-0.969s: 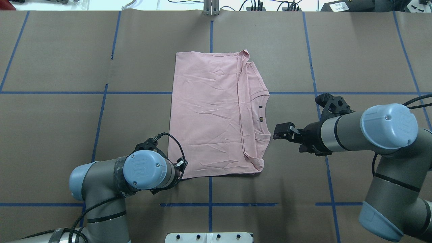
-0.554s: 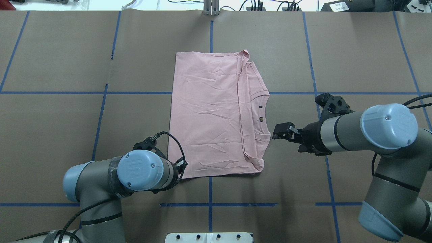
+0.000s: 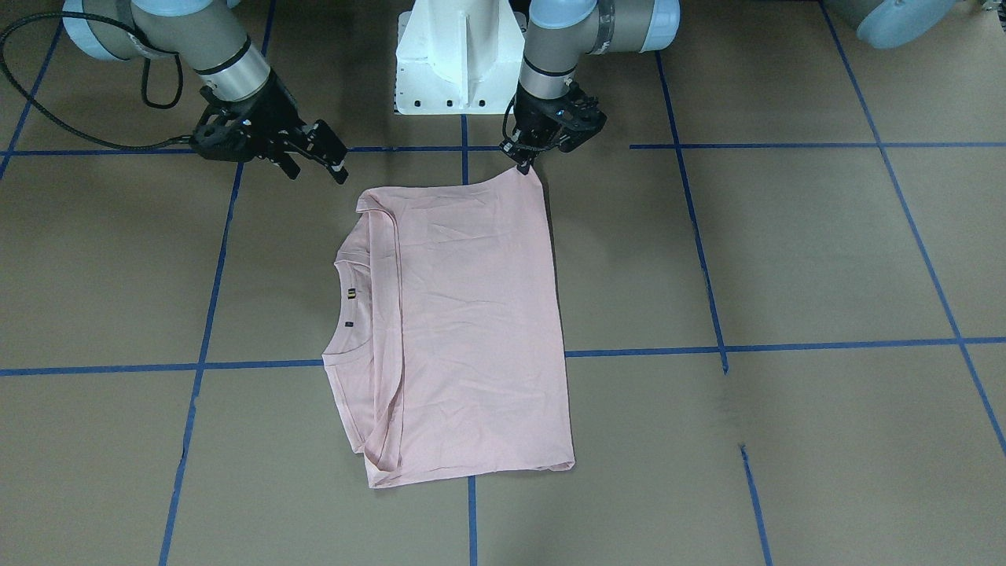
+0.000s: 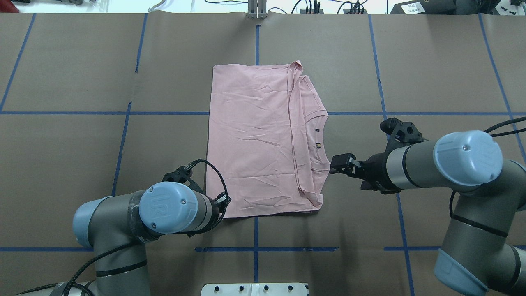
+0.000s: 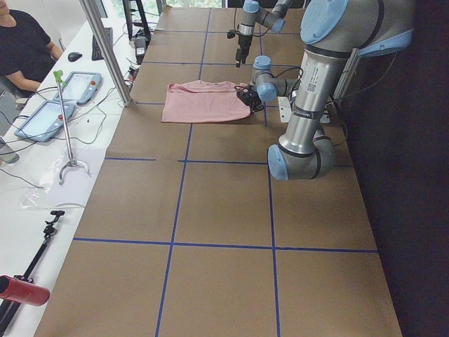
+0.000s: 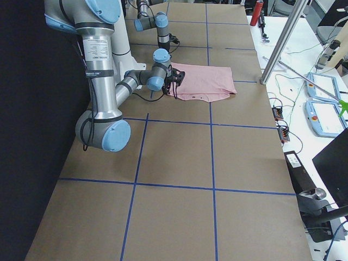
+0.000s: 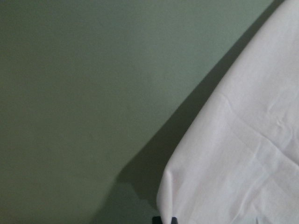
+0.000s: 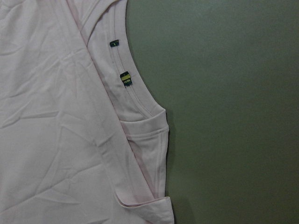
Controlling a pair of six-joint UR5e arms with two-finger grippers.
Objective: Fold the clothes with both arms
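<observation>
- Recording the left end effector (image 3: 523,161) pressed together on the near hem corner (image 3: 528,177) of the T-shirt (image 4: 254,139), and lifting that corner slightly off the desk (image 4: 82,61).
- Confirming this in the left wrist view: raised cloth casting a shadow on the surface beneath, dark fingertips just showing at the bottom edge.
- Recording the right end effector (image 3: 318,165) with fingers spread, gripping nothing, hovering just beside the near shoulder corner at the collar (image 8: 133,88) end.
- Noting no contact between it and the cloth in the overhead view.
- Locating the T-shirt at the middle of the desk, lying flat as a long rectangle, sleeves already turned in, collar towards the robot's right, hem towards its left.
- Noting the folded sleeve (image 8: 145,135) stacked under the shoulder, giving several layers at that corner.
- Judging the step in hand: taking hold of the two near corners ahead of the next fold, with only the left grip made.
- Judging the next move: lowering the right end effector onto the shoulder corner, closing across all layers, then raising both corners together and level to avoid skewing the cloth.
</observation>
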